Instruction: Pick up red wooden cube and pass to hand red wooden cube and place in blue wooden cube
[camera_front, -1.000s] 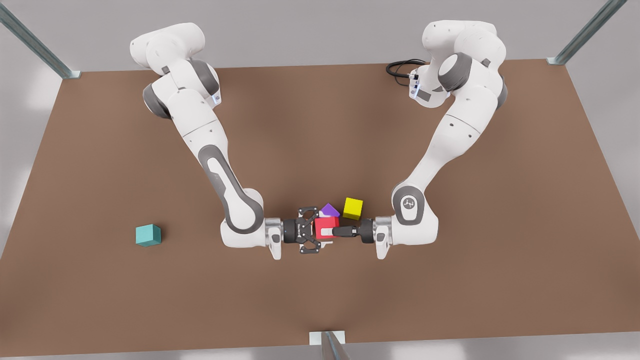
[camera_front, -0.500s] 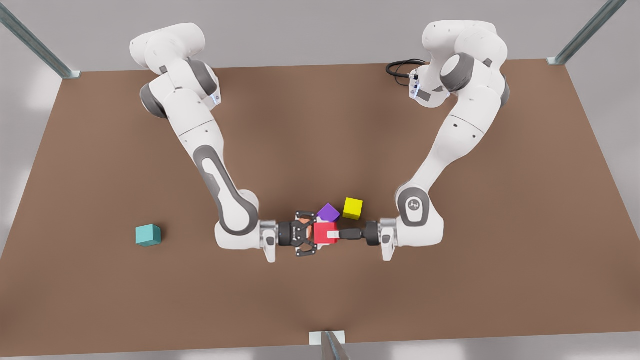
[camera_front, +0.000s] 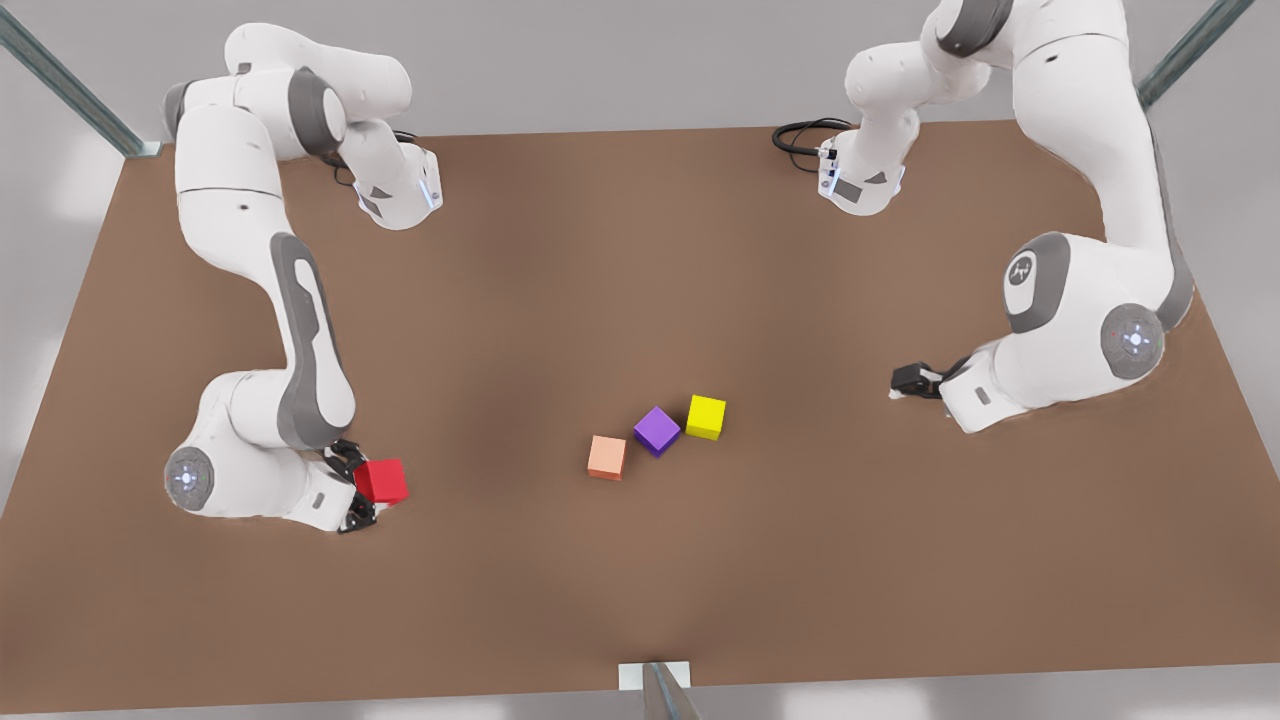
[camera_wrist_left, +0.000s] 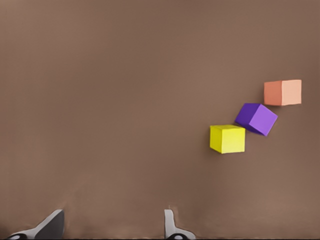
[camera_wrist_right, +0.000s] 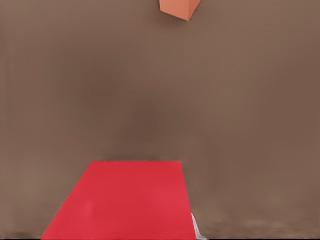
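Jaws of the right gripper are clamping the red cube at the front view's left, over the table; the left gripper is waiting at that view's right. Four cubes are showing there: the red cube plus a salmon cube, a purple cube and a yellow cube.

From the left wrist, the left gripper's fingers are standing apart, gripping nothing, with three cubes beyond: yellow, purple, salmon.

From the right wrist, the red cube is sitting close up, the salmon cube farther off.
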